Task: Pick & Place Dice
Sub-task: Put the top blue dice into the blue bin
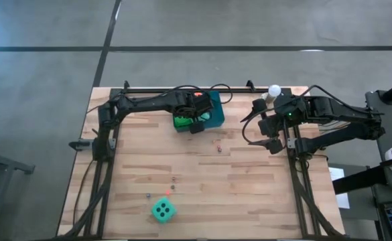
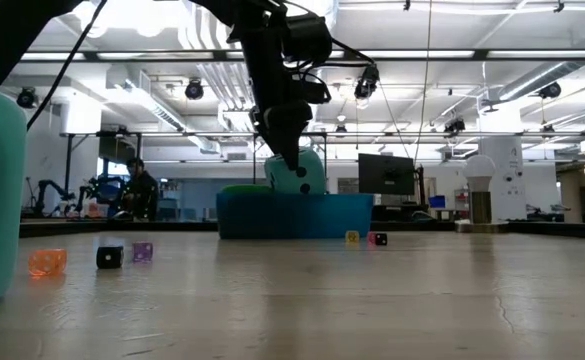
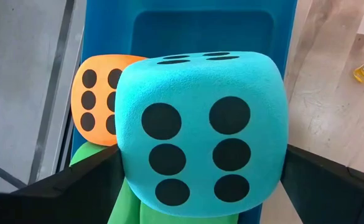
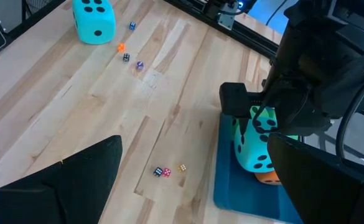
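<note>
Teal die [image 3: 201, 127]: six-pip face toward the left wrist camera, between the left hand's [image 3: 200, 180] open fingers in the blue tray [image 1: 216, 114] at the desk's 12 o'clock. Orange-red die [image 3: 98, 98] and green die [image 1: 181, 121] lie beneath it in the tray. Second teal die [image 1: 163, 211] sits alone at 6 o'clock.

You see a wooden table [image 1: 249, 174] made of light planks, standing on a gray floor [image 1: 41, 67] with dark lines across it. Far behind the table is a big room with long bright ceiling lights [image 2: 472, 55] (lots of them), a dark screen [image 2: 386, 174] and a person [image 2: 137, 190] sitting far off.
</note>
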Tool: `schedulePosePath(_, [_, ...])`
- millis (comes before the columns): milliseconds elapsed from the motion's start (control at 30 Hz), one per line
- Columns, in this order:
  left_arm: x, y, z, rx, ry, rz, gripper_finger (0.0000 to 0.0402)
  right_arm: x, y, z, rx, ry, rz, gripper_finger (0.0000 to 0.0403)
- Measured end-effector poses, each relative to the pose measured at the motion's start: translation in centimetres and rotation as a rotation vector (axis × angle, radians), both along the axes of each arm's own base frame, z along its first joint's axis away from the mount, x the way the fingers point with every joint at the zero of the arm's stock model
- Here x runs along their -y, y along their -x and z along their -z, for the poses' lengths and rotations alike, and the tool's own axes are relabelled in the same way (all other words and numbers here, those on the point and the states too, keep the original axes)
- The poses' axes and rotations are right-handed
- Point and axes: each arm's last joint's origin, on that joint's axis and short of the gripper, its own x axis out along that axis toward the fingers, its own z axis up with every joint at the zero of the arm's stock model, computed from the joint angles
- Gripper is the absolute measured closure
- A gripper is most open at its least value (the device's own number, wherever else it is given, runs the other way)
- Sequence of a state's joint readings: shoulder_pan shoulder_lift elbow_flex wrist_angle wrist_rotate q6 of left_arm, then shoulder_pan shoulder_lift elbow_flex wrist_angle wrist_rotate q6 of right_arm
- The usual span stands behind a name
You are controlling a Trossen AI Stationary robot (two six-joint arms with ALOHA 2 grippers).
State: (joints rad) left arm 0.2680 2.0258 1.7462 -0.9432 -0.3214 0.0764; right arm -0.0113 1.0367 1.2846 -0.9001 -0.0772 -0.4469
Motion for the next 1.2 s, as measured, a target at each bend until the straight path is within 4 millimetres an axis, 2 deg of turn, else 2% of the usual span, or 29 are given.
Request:
schedulePosePath(300, [0.00,0.00,0.00,0.001,0.001,-0.001,0.0003,0.00,0.00,0.00,0.000,-0.006,0.003,0.0003])
schedulePosePath(467, [0.00,0.00,0.00,0.001,0.000,-0.001,0.0006,-0.01,-0.02,-0.03,-0.002,-0.076,0.056,0.0003])
schedulePosePath(1200, [0.00,-0.02,-0.01,0.011,0.006,-0.021,0.0003,-0.24,-0.34,-0.23,0.035,-0.040,-0.071,0.0003])
